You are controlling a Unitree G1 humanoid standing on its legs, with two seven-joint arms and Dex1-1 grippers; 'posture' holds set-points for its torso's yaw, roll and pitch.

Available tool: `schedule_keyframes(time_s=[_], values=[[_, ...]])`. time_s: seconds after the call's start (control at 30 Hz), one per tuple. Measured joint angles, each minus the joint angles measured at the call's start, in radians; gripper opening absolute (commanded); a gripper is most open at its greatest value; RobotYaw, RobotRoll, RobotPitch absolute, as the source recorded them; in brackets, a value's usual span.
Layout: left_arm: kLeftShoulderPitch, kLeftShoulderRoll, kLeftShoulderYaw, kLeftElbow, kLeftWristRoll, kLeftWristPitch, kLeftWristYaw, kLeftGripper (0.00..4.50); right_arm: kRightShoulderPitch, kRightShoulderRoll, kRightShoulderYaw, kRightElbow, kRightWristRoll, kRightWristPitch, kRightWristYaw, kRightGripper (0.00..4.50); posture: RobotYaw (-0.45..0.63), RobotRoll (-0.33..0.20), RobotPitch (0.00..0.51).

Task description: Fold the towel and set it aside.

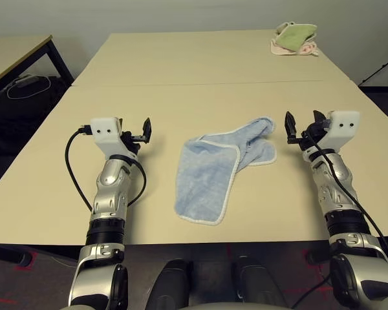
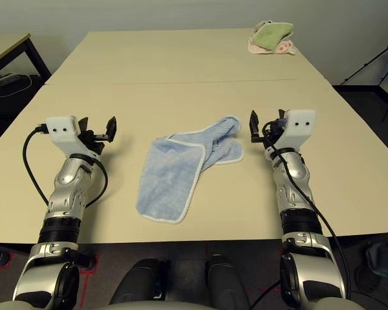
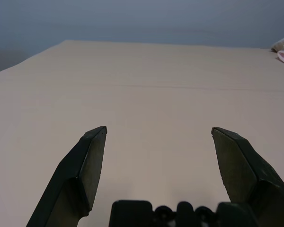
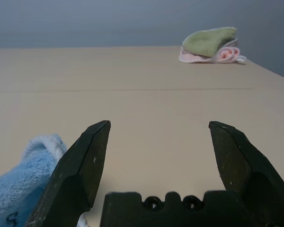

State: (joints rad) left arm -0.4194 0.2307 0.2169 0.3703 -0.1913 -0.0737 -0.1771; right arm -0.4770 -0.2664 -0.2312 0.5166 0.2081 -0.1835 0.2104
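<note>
The light blue towel (image 1: 216, 166) lies crumpled and partly folded over itself in the middle of the table, its white edging showing; one end (image 4: 23, 175) appears in the right wrist view. My left gripper (image 1: 141, 131) hovers to the towel's left, open and empty, with its fingers (image 3: 80, 170) wide apart. To the towel's right my right gripper (image 1: 302, 125) is also open with nothing in it, its fingers (image 4: 83, 165) spread above the tabletop.
A bundle of green and pink cloths (image 1: 295, 39) sits at the far right of the beige table (image 1: 181, 71). Another table (image 1: 13, 58) stands at the far left, with a dark bag on the floor beside it.
</note>
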Motion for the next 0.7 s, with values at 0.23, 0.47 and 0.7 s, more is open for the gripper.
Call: schedule_keyframes(time_s=[0.23,0.47,0.7], values=[[-0.01,-0.001,-0.001,0.003,0.016,-0.001,0.027,4.5,0.008,0.0,0.0,-0.007,-0.003,0.022,-0.015,4.46,0.03,0.0,0.032],[-0.015,-0.001,-0.001,0.003,0.017,0.011,0.028,4.5,-0.004,-0.08,0.041,-0.001,-0.003,0.068,0.14,4.46,0.04,0.0,0.029],[-0.01,-0.007,-0.001,-0.005,0.014,0.021,0.028,4.5,-0.165,-0.236,0.114,0.126,-0.042,0.075,0.387,4.46,0.06,0.0,0.028]])
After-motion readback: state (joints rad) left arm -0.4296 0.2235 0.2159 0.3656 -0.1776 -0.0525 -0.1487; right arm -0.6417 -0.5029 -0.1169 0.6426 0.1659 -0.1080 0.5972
